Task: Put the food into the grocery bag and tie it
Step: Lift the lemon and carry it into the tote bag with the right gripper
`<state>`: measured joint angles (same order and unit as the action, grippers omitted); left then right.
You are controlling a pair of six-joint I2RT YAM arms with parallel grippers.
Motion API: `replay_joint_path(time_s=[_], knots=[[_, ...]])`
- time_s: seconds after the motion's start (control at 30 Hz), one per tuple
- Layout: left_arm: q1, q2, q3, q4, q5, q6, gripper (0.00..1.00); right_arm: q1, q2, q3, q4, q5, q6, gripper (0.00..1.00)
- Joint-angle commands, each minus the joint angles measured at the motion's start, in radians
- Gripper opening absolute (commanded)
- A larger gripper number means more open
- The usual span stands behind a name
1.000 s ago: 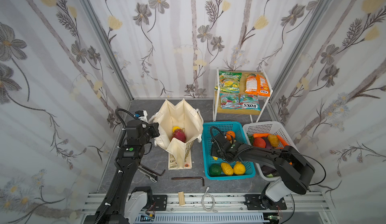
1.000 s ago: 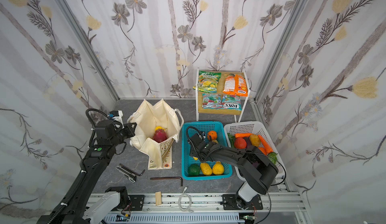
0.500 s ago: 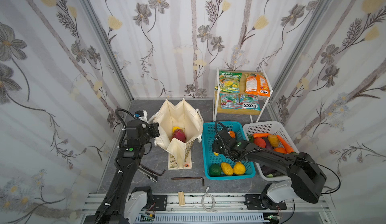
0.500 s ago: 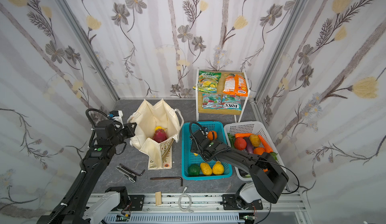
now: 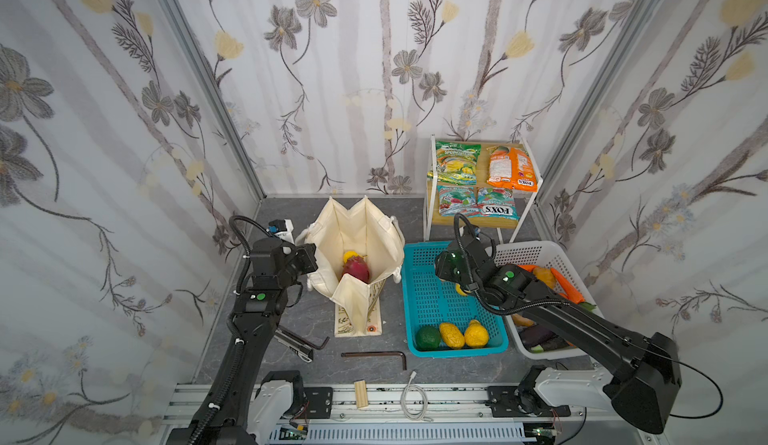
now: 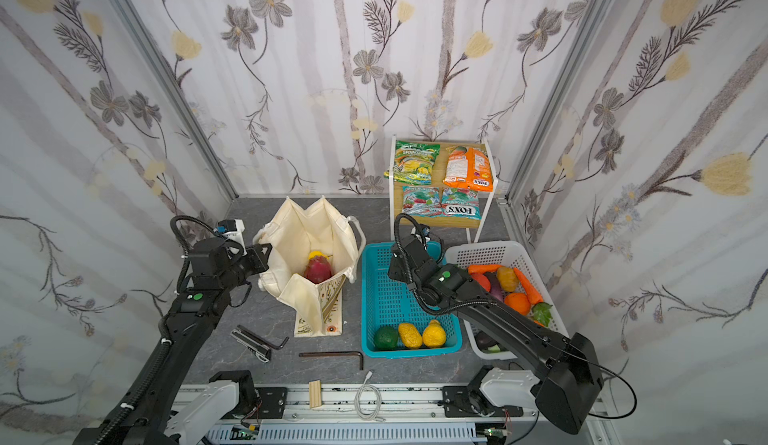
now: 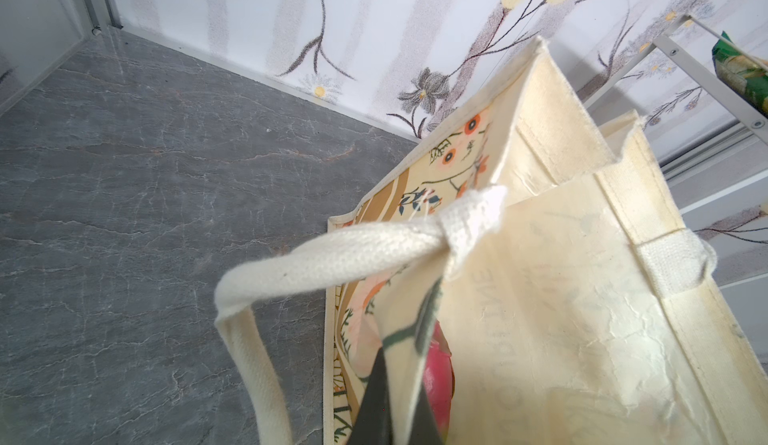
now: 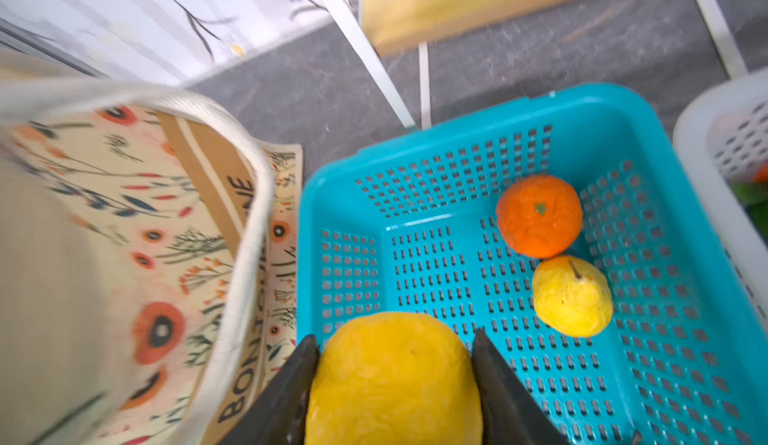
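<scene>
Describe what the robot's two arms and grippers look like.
The left arm and right arm are matte black, on white bases, with green dot stickers and looping black cables. The left gripper and right gripper each have two dark wedge-shaped fingers.

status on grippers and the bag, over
Left gripper shut on grocery bag rim. Right gripper shut on lemon, over teal basket. Dragon fruit in bag. Bag mouth clear.

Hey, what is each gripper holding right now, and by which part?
The left gripper pinches the grocery bag by its rim, beside a rope handle. The right gripper clamps a yellow lemon across its sides.
</scene>
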<state>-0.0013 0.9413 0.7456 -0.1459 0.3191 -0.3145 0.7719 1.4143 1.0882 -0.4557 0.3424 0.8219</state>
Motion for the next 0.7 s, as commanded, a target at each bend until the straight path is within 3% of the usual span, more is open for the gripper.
replay_joint_path(time_s=[0.0, 0.37, 0.67], knots=[[0.0, -0.004, 0.006, 0.022, 0.01, 0.003, 0.0, 0.001, 0.0, 0.055, -0.009, 0.058, -0.066, 0.55], [0.001, -0.004, 0.006, 0.022, 0.01, 0.003, 0.0, 0.042, 0.128, 0.315, 0.003, 0.06, -0.166, 0.55], [0.001, -0.004, 0.006, 0.022, 0.014, 0.003, 0.0, 0.176, 0.343, 0.547, 0.001, 0.048, -0.212, 0.56]])
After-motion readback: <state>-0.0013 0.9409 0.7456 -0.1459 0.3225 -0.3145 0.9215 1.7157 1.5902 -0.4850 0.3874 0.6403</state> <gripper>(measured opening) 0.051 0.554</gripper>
